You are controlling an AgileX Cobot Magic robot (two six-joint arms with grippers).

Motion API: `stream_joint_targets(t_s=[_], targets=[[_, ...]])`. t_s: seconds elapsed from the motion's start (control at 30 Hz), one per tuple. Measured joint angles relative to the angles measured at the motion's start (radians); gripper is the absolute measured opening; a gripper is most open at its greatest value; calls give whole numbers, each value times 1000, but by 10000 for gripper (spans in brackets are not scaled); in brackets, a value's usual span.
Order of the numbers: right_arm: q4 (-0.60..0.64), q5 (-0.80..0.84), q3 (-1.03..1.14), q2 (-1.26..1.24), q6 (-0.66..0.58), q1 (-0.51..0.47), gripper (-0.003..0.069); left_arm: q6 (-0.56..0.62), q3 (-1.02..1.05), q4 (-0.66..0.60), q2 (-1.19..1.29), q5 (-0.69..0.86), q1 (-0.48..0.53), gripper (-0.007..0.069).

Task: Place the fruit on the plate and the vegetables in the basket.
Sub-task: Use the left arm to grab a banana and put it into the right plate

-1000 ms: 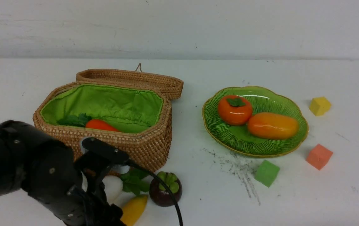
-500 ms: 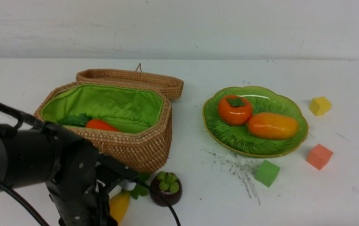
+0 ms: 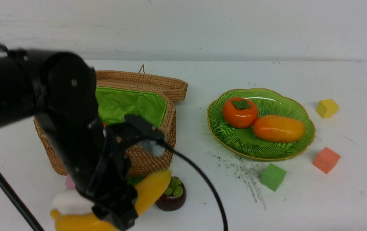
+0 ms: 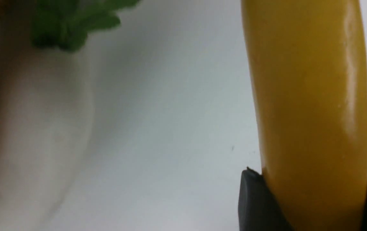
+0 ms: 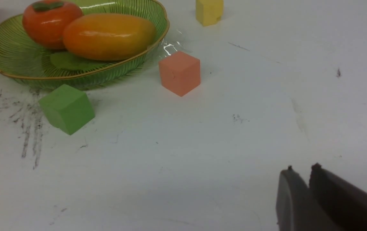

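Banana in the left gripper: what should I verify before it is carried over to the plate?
1. Grip: left gripper clamped on the banana, a finger on each side: ok.
2. Radish apart from the banana, bare table between them: ok.
3. Mangosteen clear of the banana's tip: cannot tell; they overlap in the front view.
4. Room on the plate: persimmon and mango take the middle, the near left part is bare: ok.
5. Right gripper empty and away from the plate: ok.
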Motion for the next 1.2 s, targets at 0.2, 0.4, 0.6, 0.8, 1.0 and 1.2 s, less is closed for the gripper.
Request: stream_joint_targets(t_s=[0.2,0.4,0.6,0.8,1.0,1.2], targets=[[0,0,0,0,0,0,106,140,-209,29,55,7,0,302],[0,0,0,0,0,0,109,185,-566,52,285,27,-4,302],[0,0,0,0,0,0,114,224,-928,119,555,27,-76,302],[0,0,0,0,0,0,122,411,-1067,195,736,-39,-179,302],[0,0,0,0,0,0,129,518,-1068,209,823,-191,-183,302],[0,0,0,0,0,0,138,555,-1068,157,853,-306,-182,302]])
